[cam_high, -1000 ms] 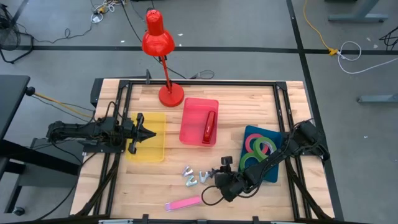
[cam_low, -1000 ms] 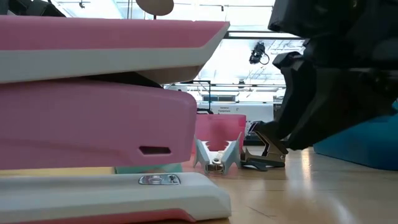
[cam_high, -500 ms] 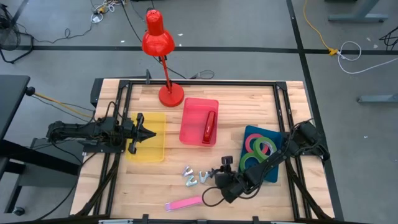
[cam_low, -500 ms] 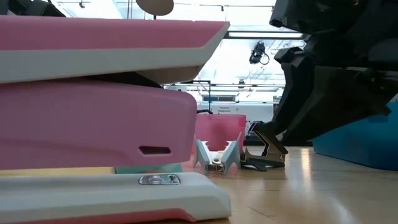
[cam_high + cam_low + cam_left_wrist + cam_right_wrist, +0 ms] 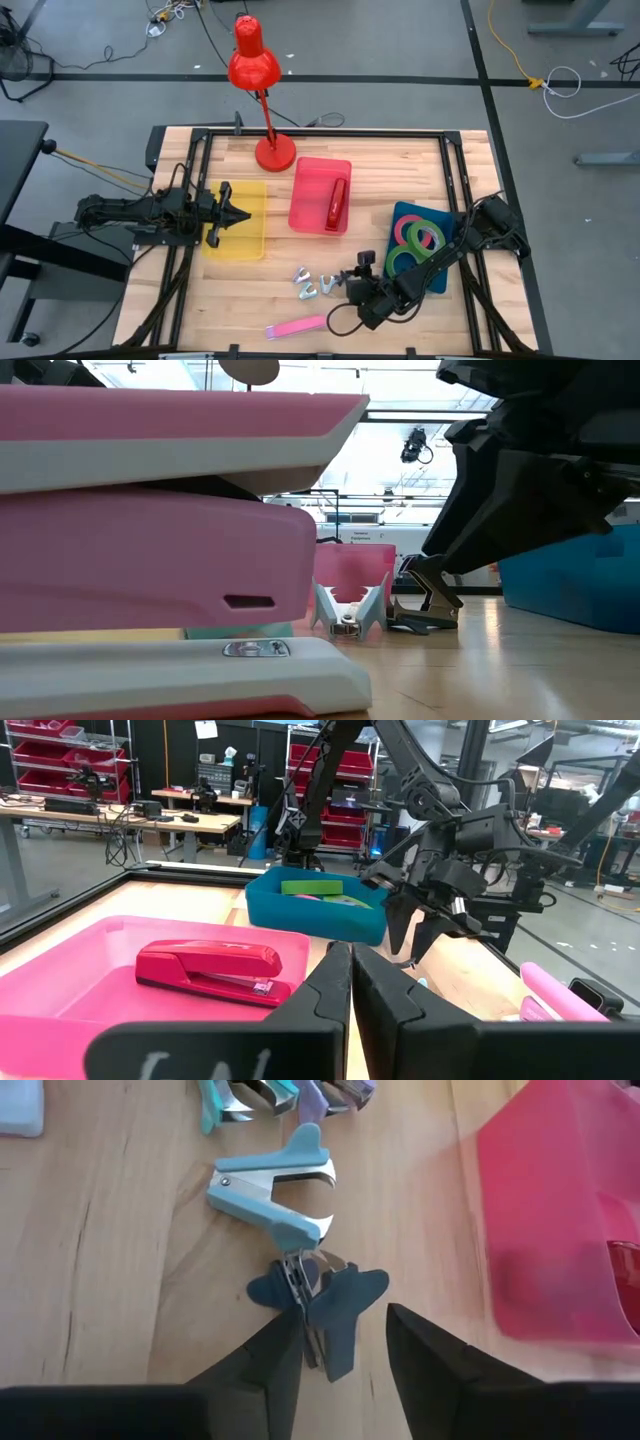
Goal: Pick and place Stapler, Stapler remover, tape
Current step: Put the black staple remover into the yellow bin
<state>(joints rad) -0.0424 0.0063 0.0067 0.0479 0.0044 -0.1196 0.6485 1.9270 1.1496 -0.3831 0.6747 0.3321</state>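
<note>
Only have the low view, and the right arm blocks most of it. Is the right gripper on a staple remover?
Observer: Not closed on one. The right gripper is open, with a finger on either side of the dark blue staple remover.
Operator: Left arm?
Observer: The left gripper is shut, over the yellow tray.
Operator: Any stapler in a tray?
Observer: Yes, a red stapler lies in the pink tray.
</note>
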